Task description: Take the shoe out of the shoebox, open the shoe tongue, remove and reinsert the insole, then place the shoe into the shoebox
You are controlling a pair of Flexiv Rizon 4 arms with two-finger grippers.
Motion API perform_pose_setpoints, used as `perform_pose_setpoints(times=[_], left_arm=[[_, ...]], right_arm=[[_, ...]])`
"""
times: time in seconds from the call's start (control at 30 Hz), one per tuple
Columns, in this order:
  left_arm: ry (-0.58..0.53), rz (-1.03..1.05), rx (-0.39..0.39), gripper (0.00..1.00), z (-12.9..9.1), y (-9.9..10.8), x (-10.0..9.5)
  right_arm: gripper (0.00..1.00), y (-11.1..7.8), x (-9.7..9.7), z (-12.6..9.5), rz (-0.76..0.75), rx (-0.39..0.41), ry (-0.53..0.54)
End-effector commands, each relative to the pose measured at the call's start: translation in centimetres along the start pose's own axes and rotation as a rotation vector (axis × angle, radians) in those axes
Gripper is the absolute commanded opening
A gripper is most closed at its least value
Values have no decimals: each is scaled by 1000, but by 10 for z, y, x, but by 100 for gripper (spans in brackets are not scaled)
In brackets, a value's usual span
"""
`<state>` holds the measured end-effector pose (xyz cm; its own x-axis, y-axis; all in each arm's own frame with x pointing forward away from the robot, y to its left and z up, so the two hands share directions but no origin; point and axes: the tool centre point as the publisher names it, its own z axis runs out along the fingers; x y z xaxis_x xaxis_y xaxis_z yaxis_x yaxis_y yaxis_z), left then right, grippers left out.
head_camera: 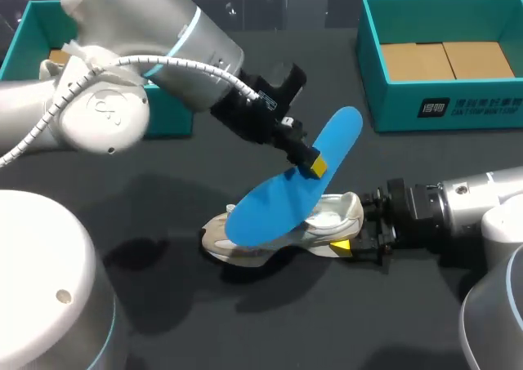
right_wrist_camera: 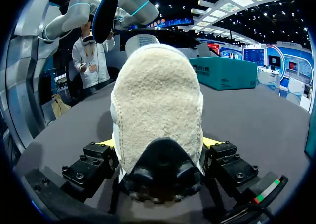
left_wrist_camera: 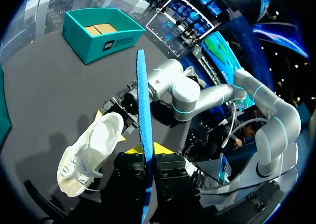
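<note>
One cream-white fabric sneaker (head_camera: 337, 211) sits sole-down near the middle of the dark tabletop (head_camera: 163, 305), toe toward 9 o'clock, heel toward 3.

The right pincer (head_camera: 350, 225) comes in from 3 o'clock and is closed on the heel. The right wrist view shows a yellow-tipped finger pressed to each flank.

A bright blue flat foam insole (head_camera: 286, 194) hangs slanted over the sneaker, low end toward 7 o'clock, high end toward 1. It looks out of the shoe. Whether the low end brushes the upper, I cannot tell.

The left pincer (head_camera: 317, 166) is nipped shut on the insole near mid-length, with its fingers no farther apart than the foam is thick.

An open teal cardboard shoebox (head_camera: 409, 109) stands at 2 o'clock from the sneaker, well apart. A second teal box (head_camera: 20, 39) is at 10 o'clock, partly behind the left arm.

Judged stage: insole out, reinsertion pending.

Risks:
- The grip on the thin foam is narrow, so the insole could pivot or slip when its end meets resistance.
- The leading end may catch on the collar or tongue and buckle instead of sliding under.
- Downward push could yaw the sneaker, since it is held only at the heel.
</note>
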<state>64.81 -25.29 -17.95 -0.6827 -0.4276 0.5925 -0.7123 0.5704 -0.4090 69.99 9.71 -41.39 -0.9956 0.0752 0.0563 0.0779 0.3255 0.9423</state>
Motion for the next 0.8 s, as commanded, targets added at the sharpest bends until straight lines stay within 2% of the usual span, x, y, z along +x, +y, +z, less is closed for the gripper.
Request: perform_pose_setpoints(times=[0.03, 0.27, 0.43, 0.5, 0.8], left_arm=[[157, 55, 189, 0, -10, 22, 3], [224, 128, 405, 0, -15, 33, 13], [275, 143, 540, 0, -21, 31, 20], [302, 164, 615, 0, -30, 29, 25], [302, 164, 615, 0, -30, 29, 25]], right_arm=[[0, -1, -2, 4, 1, 5, -1], [0, -1, -2, 4, 1, 5, -1], [0, -1, -2, 4, 1, 5, -1], [0, -1, -2, 4, 1, 5, -1], [0, -1, -2, 4, 1, 5, -1]])
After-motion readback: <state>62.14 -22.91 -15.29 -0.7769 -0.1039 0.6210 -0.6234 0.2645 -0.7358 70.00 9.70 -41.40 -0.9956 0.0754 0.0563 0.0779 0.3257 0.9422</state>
